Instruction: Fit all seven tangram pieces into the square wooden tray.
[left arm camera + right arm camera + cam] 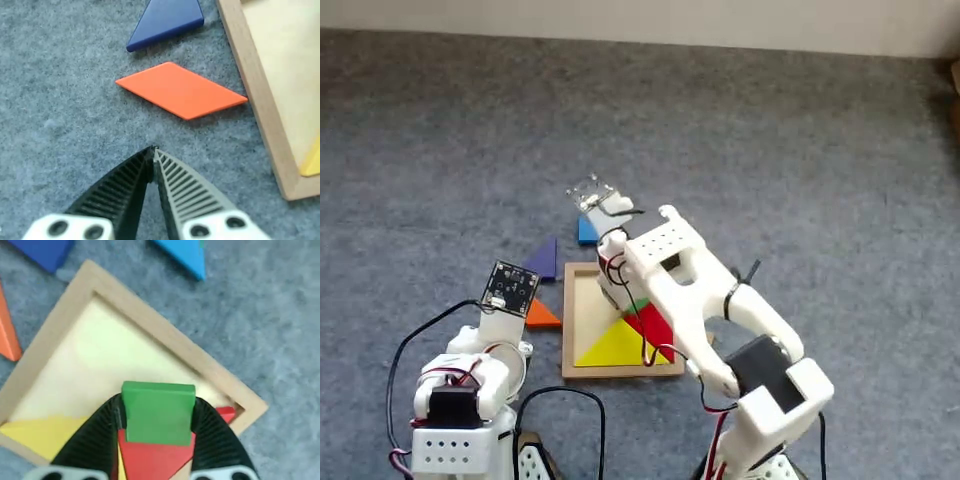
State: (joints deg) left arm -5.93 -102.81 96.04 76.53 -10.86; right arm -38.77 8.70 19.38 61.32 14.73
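right gripper point(157, 407) clamps the green piece point(159, 415) over the tray point(165, 335); left gripper point(152, 152) fingers together

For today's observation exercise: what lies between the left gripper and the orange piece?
Bare grey carpet separates left gripper from orange piece, per left wrist view.

Grey short-pile carpet point(800, 130) covers whole work surface, mottled texture. Pale strip point(620, 20) along far edge, possibly wall or skirting, hard to tell. Brown sliver point(956, 85) at far right edge. Light even, shadows soft.
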